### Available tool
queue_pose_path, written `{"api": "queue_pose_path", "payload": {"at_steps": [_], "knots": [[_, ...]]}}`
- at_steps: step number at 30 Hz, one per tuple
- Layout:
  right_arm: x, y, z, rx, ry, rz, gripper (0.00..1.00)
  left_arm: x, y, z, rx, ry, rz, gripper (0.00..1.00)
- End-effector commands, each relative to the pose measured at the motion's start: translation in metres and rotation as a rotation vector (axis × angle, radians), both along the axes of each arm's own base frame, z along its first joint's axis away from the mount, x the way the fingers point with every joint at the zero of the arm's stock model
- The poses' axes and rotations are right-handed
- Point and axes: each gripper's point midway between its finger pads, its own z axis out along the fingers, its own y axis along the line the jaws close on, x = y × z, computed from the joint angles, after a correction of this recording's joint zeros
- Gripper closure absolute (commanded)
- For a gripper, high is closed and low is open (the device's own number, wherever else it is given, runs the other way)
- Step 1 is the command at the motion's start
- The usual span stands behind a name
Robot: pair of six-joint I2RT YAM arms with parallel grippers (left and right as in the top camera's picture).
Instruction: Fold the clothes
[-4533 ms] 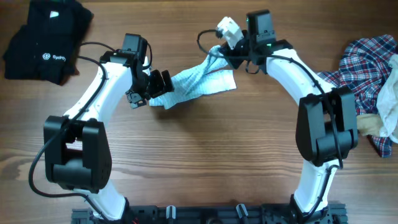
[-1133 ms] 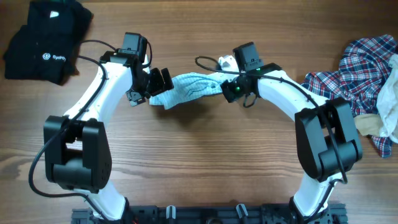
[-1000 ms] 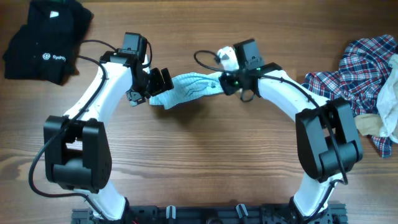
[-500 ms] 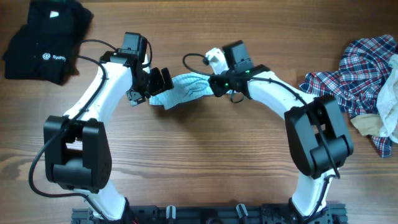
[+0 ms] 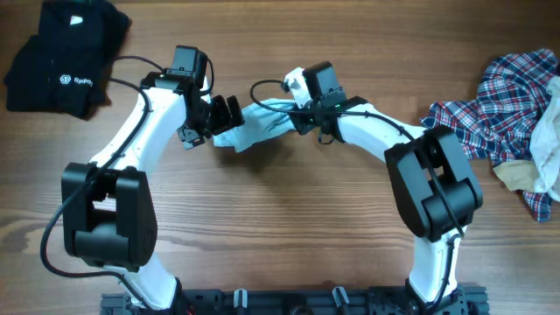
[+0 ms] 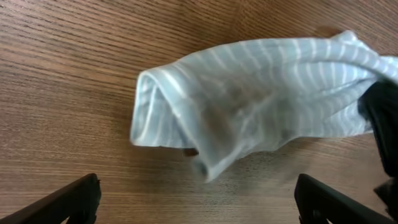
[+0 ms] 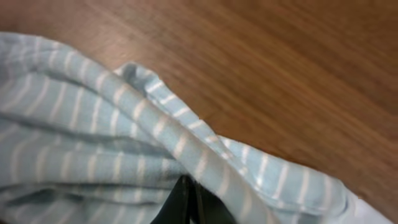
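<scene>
The pale-blue striped garment [image 5: 260, 125] lies bunched on the wooden table between my two grippers. My right gripper [image 5: 295, 118] is shut on its right end, and in the right wrist view the dark fingertips [image 7: 189, 200] pinch a fold of the striped cloth [image 7: 93, 137]. My left gripper [image 5: 223, 115] stands open at the garment's left end. In the left wrist view its fingers [image 6: 78, 198] are spread wide over bare wood, with the folded cloth edge [image 6: 249, 106] just beyond them and nothing between them.
A black logo garment [image 5: 66, 57] lies at the back left. A red-blue-white plaid shirt [image 5: 507, 87] is heaped at the right edge, with a beige piece [image 5: 522, 175] and a pale cloth [image 5: 549, 131] on it.
My right gripper has moved toward the front with the garment's end, lowering it close to the table. The left arm has stayed still and open.
</scene>
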Motion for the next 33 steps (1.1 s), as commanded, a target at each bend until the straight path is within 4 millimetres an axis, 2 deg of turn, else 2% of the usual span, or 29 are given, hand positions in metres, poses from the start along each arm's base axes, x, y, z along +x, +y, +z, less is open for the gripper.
{"api": "queue_pose_path", "payload": {"at_steps": [1,4,8,9,11,13,15,16,18,21,23,24,26,28,33], "knots": [[-0.002,-0.008,-0.022,-0.042,0.023,-0.016,0.96,0.002,0.002,0.01,0.012,-0.036,-0.019,0.0],[0.0,-0.001,-0.004,-0.005,-0.002,0.012,0.96,0.001,0.002,0.01,0.012,-0.032,-0.019,0.0],[0.004,0.008,0.04,0.064,-0.064,0.025,0.96,0.0,0.0,0.01,-0.001,-0.027,-0.022,0.0],[0.007,0.008,0.058,0.076,-0.1,0.023,0.96,-0.003,-0.013,0.014,-0.075,-0.016,-0.039,0.0],[0.011,0.006,0.074,0.088,-0.132,-0.008,0.96,-0.007,-0.033,0.021,-0.186,-0.022,-0.117,0.01],[0.015,0.002,0.083,0.09,-0.155,-0.054,0.96,-0.009,-0.047,0.026,-0.242,-0.03,-0.162,0.0],[0.017,-0.002,0.083,0.079,-0.16,-0.073,0.96,-0.01,-0.058,0.027,-0.248,-0.044,-0.192,0.04],[0.019,-0.005,0.083,0.081,-0.158,-0.096,0.96,-0.011,-0.067,0.029,-0.251,-0.055,-0.216,0.12],[0.021,-0.008,0.084,0.093,-0.154,-0.118,0.96,-0.013,-0.08,0.032,-0.257,-0.069,-0.252,0.21],[0.028,-0.023,0.084,0.112,-0.143,-0.18,0.96,-0.014,-0.104,0.035,-0.252,-0.119,-0.317,0.32],[0.033,-0.034,0.084,0.124,-0.135,-0.218,0.96,-0.011,-0.111,0.035,-0.235,-0.149,-0.338,0.41],[0.035,-0.039,0.084,0.13,-0.132,-0.226,0.96,-0.008,-0.113,0.035,-0.216,-0.168,-0.344,0.5],[0.037,-0.045,0.084,0.15,-0.122,-0.228,0.96,0.0,-0.102,0.029,-0.121,-0.193,-0.313,0.69],[0.038,-0.047,0.085,0.166,-0.114,-0.223,0.96,0.007,-0.089,0.022,-0.049,-0.197,-0.268,0.79],[0.038,-0.048,0.085,0.168,-0.113,-0.224,0.96,0.016,-0.066,-0.003,-0.019,-0.143,-0.213,0.85]]}}
